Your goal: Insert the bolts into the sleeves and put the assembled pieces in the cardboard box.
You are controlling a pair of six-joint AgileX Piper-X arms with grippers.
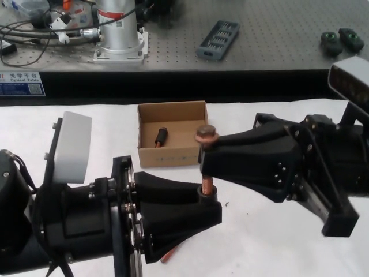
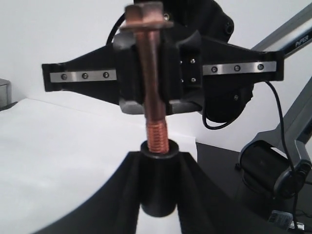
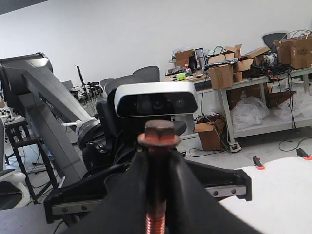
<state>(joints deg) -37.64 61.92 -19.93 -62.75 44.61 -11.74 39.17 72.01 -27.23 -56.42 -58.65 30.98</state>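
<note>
A copper bolt (image 1: 206, 136) stands upright with my right gripper (image 1: 206, 157) shut on its shank just under the head. Its threaded end (image 2: 156, 139) enters the top of a black sleeve (image 2: 158, 183), on which my left gripper (image 2: 158, 202) is shut. In the high view the left gripper (image 1: 203, 206) comes in low from the left and the right gripper from the right, both in front of the cardboard box (image 1: 168, 154). One assembled piece (image 1: 161, 136) lies inside the box. The bolt head (image 3: 158, 136) rises between the right fingers.
A loose copper bolt (image 1: 170, 254) lies on the white cloth (image 1: 277, 242) under the left gripper. Behind the cloth, on the perforated bench, are a grey tray (image 1: 218, 38), a metal post (image 1: 118, 26) and two dark parts (image 1: 341, 40).
</note>
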